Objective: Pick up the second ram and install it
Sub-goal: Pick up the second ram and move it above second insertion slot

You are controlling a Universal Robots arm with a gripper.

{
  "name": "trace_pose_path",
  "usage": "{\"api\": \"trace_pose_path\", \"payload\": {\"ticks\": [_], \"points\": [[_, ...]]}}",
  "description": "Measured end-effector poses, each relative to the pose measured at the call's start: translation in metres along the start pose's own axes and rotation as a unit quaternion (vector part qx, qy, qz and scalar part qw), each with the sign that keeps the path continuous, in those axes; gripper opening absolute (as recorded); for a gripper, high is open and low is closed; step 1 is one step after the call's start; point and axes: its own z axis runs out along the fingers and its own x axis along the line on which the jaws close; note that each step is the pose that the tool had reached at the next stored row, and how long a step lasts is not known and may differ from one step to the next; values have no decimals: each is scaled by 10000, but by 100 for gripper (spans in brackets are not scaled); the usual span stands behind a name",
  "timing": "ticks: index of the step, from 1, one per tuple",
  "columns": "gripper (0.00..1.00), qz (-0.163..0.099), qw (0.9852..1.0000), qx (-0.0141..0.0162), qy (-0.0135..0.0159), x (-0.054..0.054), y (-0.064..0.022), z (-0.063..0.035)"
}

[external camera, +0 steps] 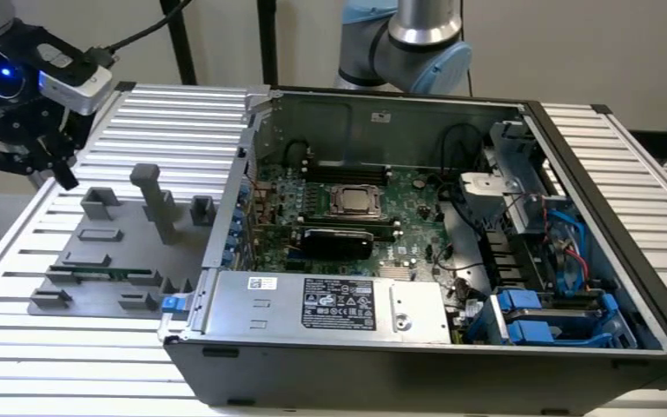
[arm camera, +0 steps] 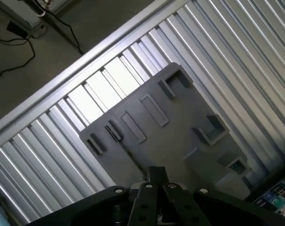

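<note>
- We see the fingers (arm camera: 153,178) pressed together in the wrist view, with nothing held between them.
- The gripper (external camera: 53,165) hangs in the air at the exterior view's far left, high above the front part of the grey fixture tray (external camera: 79,252), and touches nothing.
- The second ram (external camera: 102,273) lies in a slot near the tray's front edge, well below the gripper. Its long axis runs from the exterior view's left to its right, along that edge.
- The tray rests on the ribbed metal surface (external camera: 32,347), just beside the open computer case (external camera: 426,373).
- Inside the case we see the green motherboard (external camera: 415,187), with its CPU socket (external camera: 357,201) near the middle.
</note>
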Motion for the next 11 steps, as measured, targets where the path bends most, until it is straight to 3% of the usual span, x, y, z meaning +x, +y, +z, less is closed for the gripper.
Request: {"api": "trace_pose_path", "payload": {"ticks": [6, 11], "points": [[0, -547, 9985, -15, 28, 1, -2, 37], [0, -997, 9950, -25, 55, 2, -3, 61]]}}
